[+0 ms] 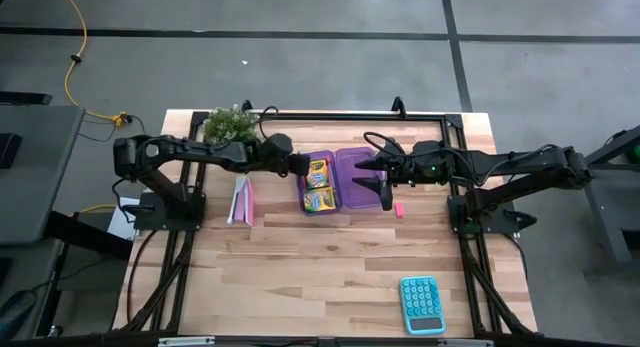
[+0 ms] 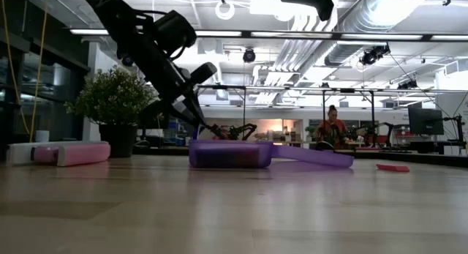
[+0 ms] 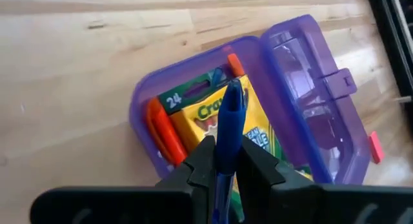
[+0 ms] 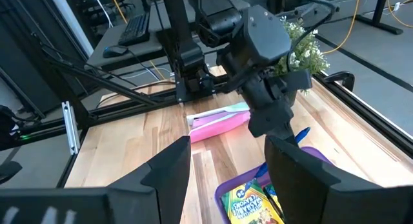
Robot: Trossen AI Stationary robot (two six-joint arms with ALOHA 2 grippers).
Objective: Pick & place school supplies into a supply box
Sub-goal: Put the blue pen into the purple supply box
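closest in the left wrist view, left end effector [image 3: 226, 161] pinches a slim blue pen [image 3: 229, 124] over the translucent purple hinged supply box [image 3: 293, 69]; best lowered flat beside the yellow-green crayon boxes [image 3: 222, 121]. from above, right end effector [image 1: 383, 182] hovers spread wide, empty.

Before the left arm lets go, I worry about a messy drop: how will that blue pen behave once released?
The blue pen looks slim and round, so it would probably roll. It seems rigid and light, held in the left end effector around its middle without sagging. Released over the crayon box, it may slide off into the supply box.
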